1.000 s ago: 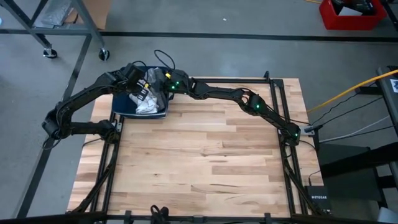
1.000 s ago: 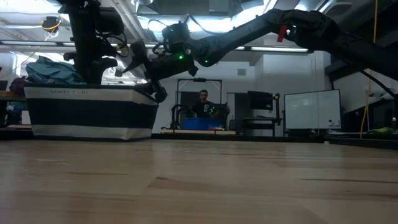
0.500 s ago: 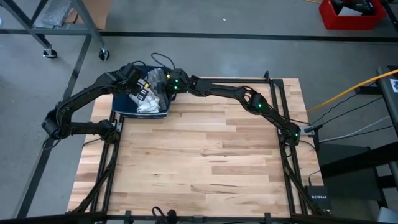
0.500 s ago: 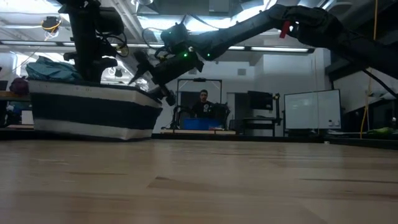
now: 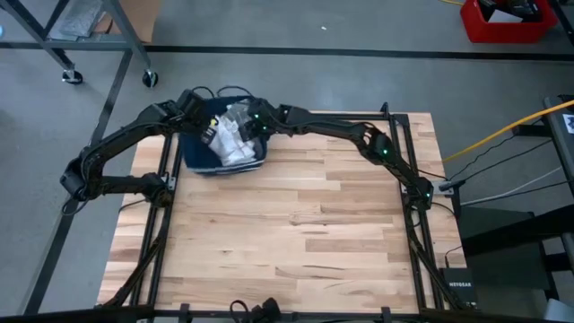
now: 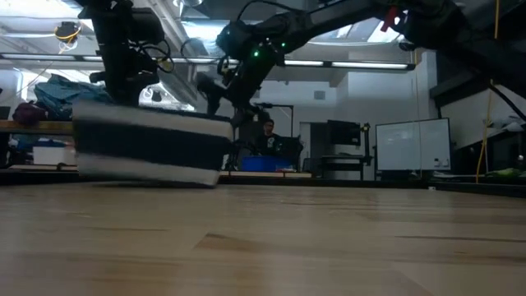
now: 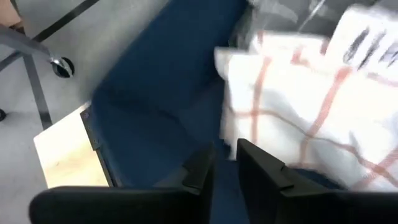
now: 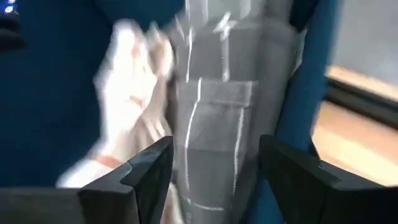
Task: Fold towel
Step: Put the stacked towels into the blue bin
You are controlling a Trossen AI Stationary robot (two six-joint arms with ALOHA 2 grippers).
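Lying crumpled in the blue bin (image 5: pixel 208 154) at the counter's (image 5: pixel 296 224) far left corner: white red-checked towel (image 7: pixel 292 118), seemingly soft, light, limp. Left end effector (image 7: pixel 225 163) narrowing beside its edge, pinching nothing discernible; right end effector (image 8: pixel 214 163) hovering spread over grey cloth (image 8: pixel 217 118). Best pinching a free corner.

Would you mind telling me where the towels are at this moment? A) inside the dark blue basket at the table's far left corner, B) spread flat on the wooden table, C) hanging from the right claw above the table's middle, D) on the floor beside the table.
A: the high view shows the white towels bunched inside the dark blue basket at the table's far left corner, with both claws reaching into it.
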